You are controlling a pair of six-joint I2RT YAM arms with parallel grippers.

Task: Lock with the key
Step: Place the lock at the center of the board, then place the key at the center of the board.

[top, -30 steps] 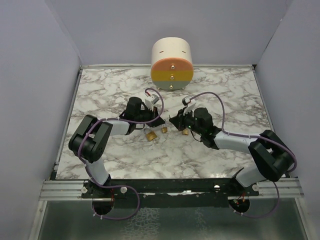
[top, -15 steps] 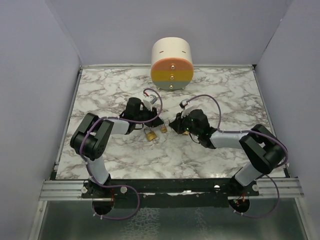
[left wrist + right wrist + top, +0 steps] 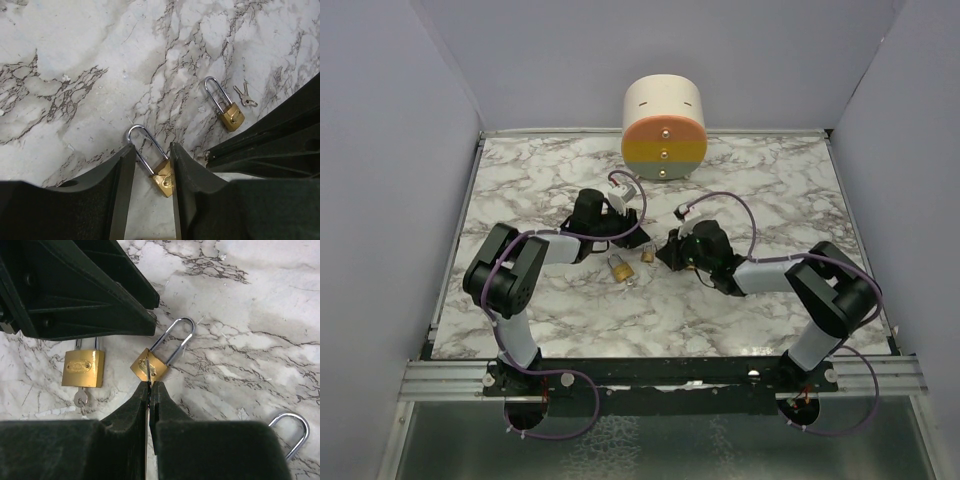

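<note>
A small brass padlock (image 3: 150, 367) with a long steel shackle lies flat on the marble table (image 3: 770, 190). In the top view the padlock (image 3: 648, 255) sits between the two grippers. My right gripper (image 3: 150, 384) is shut on the key (image 3: 149, 371), a thin blade whose tip lies over the padlock body. In the top view the right gripper (image 3: 667, 250) is just right of the padlock. My left gripper (image 3: 152, 150) is open, both fingers behind the padlock (image 3: 163, 176), with a gap beside the shackle. From above, the left gripper (image 3: 638, 232) is just behind it.
A second brass padlock (image 3: 82, 367) with a key in its base lies to the left; from above, this padlock (image 3: 618, 268) is nearer the front. A third padlock (image 3: 230, 115) lies beside loose keys (image 3: 245, 95). A cream cylinder (image 3: 663, 125) with orange and yellow bands stands at the back.
My left gripper has opened, let go of the padlock and drawn back toward the far side. The right gripper has moved down with the key, closer to the padlock.
</note>
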